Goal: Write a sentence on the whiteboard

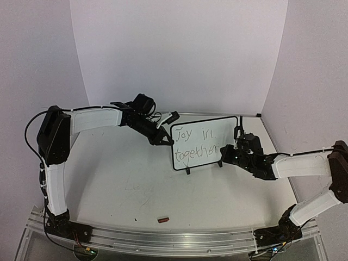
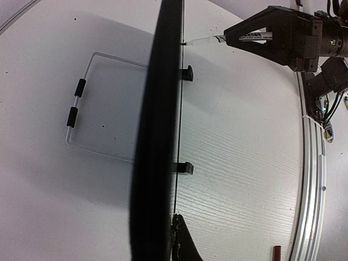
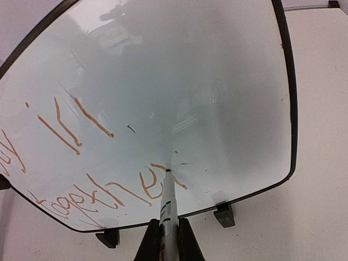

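Right gripper (image 3: 166,234) clamps a marker (image 3: 168,204), tip touching the whiteboard (image 3: 217,81) at the sentence (image 3: 117,187) end. Left gripper (image 1: 165,140) clamps the whiteboard's left edge.

Small reddish piece (image 1: 162,219), perhaps a cap, on table (image 1: 119,179)

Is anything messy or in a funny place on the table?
A small reddish-brown piece lies alone near the white table's front edge, far from the black-framed white whiteboard. It might be a marker cap, but it's too small to tell.
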Action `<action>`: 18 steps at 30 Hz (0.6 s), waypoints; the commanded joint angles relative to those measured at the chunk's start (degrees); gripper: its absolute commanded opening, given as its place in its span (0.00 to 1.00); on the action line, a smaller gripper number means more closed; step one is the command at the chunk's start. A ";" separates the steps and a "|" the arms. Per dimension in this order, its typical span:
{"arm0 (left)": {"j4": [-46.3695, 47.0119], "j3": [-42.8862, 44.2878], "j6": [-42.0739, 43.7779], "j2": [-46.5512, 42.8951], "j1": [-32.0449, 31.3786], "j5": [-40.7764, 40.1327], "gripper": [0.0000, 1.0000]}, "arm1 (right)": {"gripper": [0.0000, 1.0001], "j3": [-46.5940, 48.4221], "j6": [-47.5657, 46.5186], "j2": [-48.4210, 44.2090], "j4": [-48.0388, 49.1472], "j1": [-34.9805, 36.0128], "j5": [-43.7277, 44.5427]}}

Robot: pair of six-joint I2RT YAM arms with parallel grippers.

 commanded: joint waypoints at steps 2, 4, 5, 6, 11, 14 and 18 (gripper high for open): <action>-1.23 -0.60 1.27 -2.68 -0.04 -2.65 0.00 | 0.00 1.89 -0.10 0.33 1.71 -0.17 2.99; -1.24 -0.61 1.27 -2.68 -0.02 -2.72 0.00 | 0.00 1.54 0.17 -0.16 1.71 -0.17 3.83; -1.21 -0.60 1.32 -2.68 -0.04 -2.69 0.00 | 0.00 1.31 0.28 -0.40 1.70 -0.17 4.22; -1.21 -0.59 1.32 -2.73 -0.02 -2.65 0.00 | 0.00 1.04 0.38 -0.68 1.70 -0.17 4.62; -1.25 -0.65 1.32 -2.75 -0.02 -2.71 0.00 | 0.00 0.34 0.72 -1.37 1.69 -0.16 5.70; -1.19 -0.62 1.30 -2.76 -0.03 -2.72 0.00 | 0.00 0.33 0.70 -1.21 1.69 -0.16 5.40; -1.25 -0.62 1.27 -2.85 -0.02 -2.69 0.00 | 0.00 0.20 0.88 -1.46 1.69 -0.17 4.99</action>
